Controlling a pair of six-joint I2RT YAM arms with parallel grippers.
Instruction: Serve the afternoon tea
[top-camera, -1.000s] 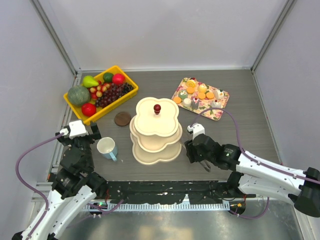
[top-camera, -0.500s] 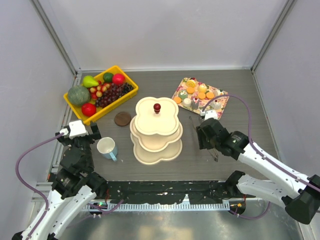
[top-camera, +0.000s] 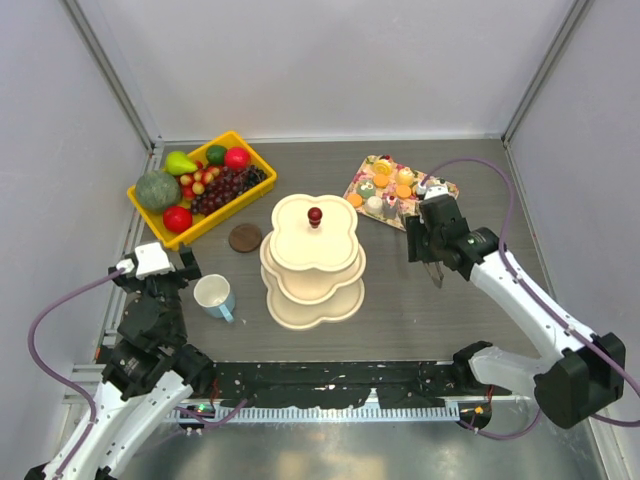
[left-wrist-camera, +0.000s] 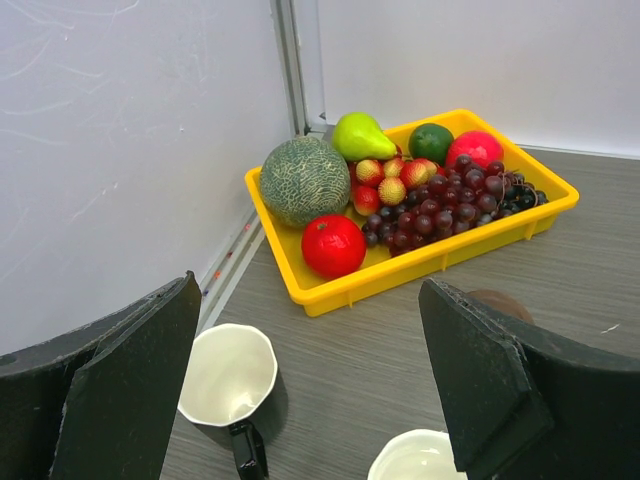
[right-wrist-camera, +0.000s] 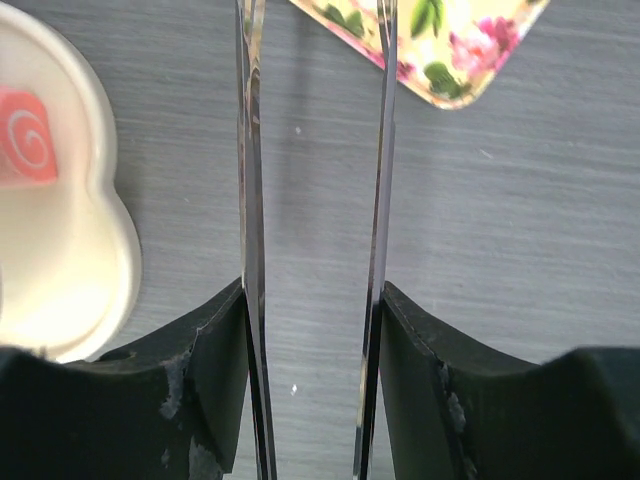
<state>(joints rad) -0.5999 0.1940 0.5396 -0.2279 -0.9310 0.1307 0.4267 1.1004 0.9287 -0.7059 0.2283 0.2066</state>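
The cream three-tier stand (top-camera: 313, 255) with a red knob (top-camera: 314, 216) stands mid-table. A pink pastry (right-wrist-camera: 22, 135) lies on its lower tier (right-wrist-camera: 70, 250). Small pastries and orange biscuits (top-camera: 395, 185) sit on the floral tray (top-camera: 357, 177). My right gripper (top-camera: 432, 255) hovers at the tray's near edge, shut on metal tongs (right-wrist-camera: 250, 150) whose blades stand apart with nothing between them. My left gripper (left-wrist-camera: 310, 285) is open above the dark mug (left-wrist-camera: 228, 385). The pale blue mug (top-camera: 214, 296) stands just right of it.
A yellow bin of fruit (top-camera: 200, 185) sits at the back left. A brown disc (top-camera: 245, 237) lies between the bin and the stand. Grey walls close the table on three sides.
My right arm has swung with the tongs from the stand's near-right side back toward the floral tray. The left arm has not moved.
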